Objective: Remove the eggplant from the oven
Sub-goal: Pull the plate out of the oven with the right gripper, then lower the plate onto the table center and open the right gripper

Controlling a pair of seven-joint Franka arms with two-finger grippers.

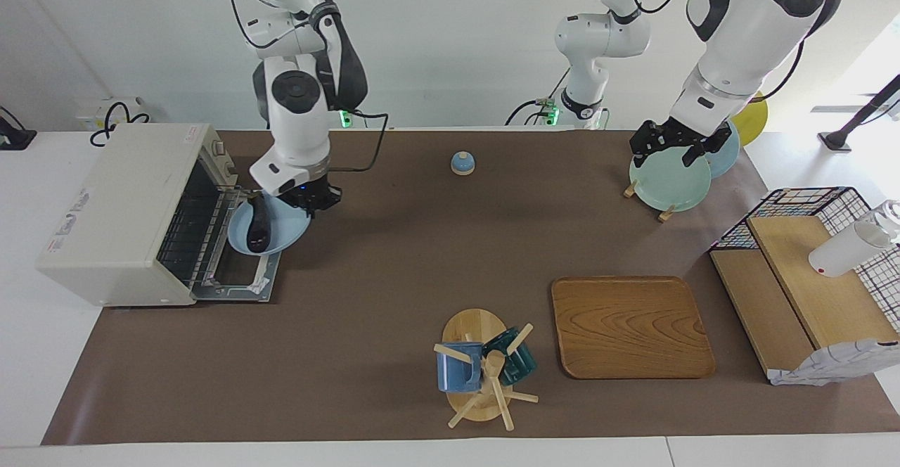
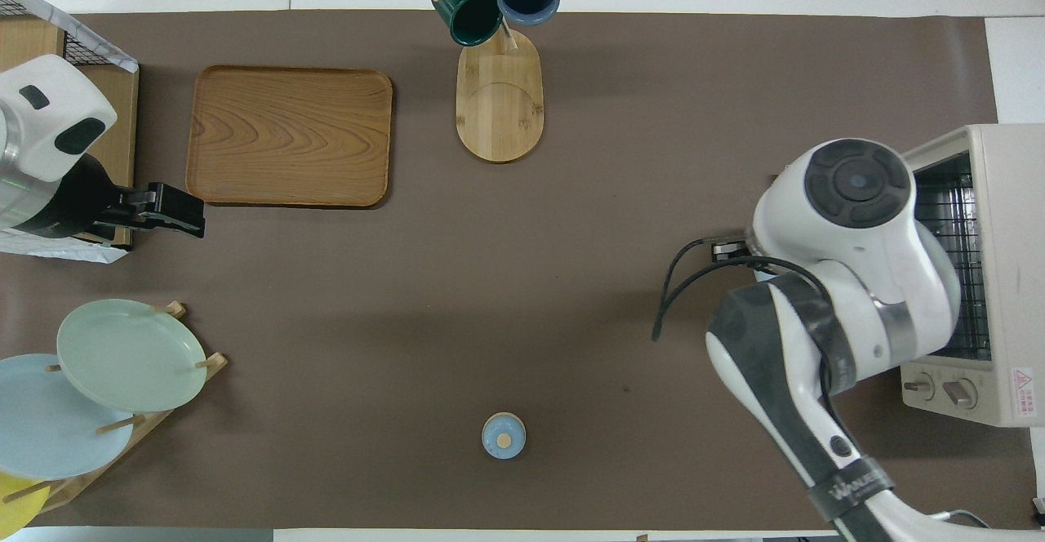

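The cream-white oven [image 1: 119, 214] stands at the right arm's end of the table, its door [image 1: 235, 283] folded down open and its wire rack showing; it also shows in the overhead view [image 2: 1008, 224]. The black-purple eggplant [image 1: 259, 228] lies on a light blue plate [image 1: 281, 231] just in front of the oven, above the door. My right gripper [image 1: 309, 196] is shut on the plate's rim. In the overhead view the right arm hides the plate, the eggplant and the gripper. My left gripper [image 1: 673, 147] waits, open and empty, beside the plate rack [image 1: 664, 182].
A small blue bell [image 1: 463, 163] sits mid-table near the robots. A mug tree [image 1: 481, 372] with two mugs and a wooden tray [image 1: 629, 326] lie farther out. A wire basket with wooden shelves [image 1: 808, 277] and a white bottle [image 1: 851, 245] stand at the left arm's end.
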